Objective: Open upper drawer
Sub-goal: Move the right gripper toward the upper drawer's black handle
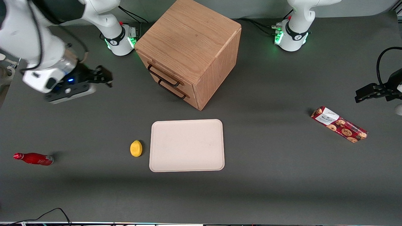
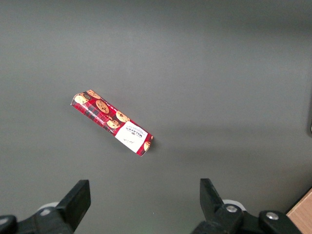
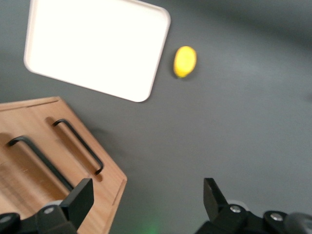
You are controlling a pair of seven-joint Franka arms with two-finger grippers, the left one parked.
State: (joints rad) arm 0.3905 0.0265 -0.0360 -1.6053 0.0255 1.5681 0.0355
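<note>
Light-oak wood-grain cabinet (image 1: 191, 50); upper drawer (image 1: 163, 73) handle black. Gripper (image 1: 105, 77) black, beside cabinet. Tray (image 1: 187, 145) cream. Lemon (image 1: 136, 148) yellow. Bottle (image 1: 33, 158) red. Biscuit packet (image 1: 339, 124) red, cookie-patterned. Table (image 1: 282, 172) dark grey.

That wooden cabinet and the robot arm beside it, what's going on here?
The arm is about to open the upper drawer of the wooden cabinet. Both drawers look shut, and nothing touches either black handle. The gripper hangs open above the table in front of the drawers, apart from them, toward the working arm's end. Nearer the front camera lie a pale tray with a lemon beside it and a red bottle on its side. A biscuit pack lies toward the parked arm's end.
</note>
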